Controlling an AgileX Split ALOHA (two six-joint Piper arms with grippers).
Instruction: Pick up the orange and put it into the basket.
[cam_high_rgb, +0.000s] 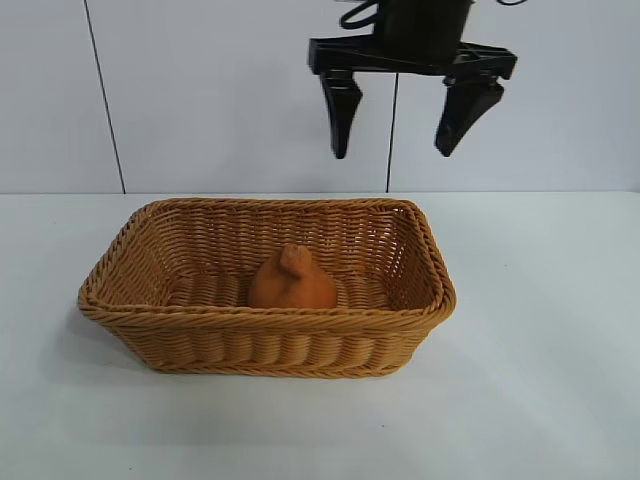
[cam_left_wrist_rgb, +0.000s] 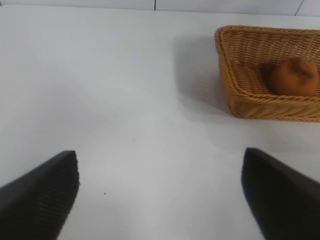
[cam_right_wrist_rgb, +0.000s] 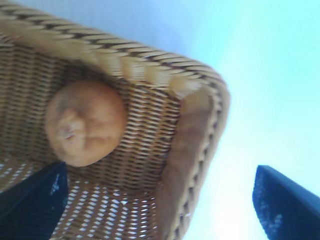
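We see the orange (cam_high_rgb: 291, 281) resting on the floor of the basket (cam_high_rgb: 150, 300), near its middle, so the placing looks done. Our right gripper (cam_high_rgb: 403, 128) hangs above the basket's right end, jaws apart and empty, apparently because it has let go.

Dull-orange knobby orange (cam_high_rgb: 291, 281) sits upright inside the tan wicker basket (cam_high_rgb: 150, 325).

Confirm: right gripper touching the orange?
Apart. Exterior view shows the right gripper open high above the basket, clear wall between its fingers and the orange inside.
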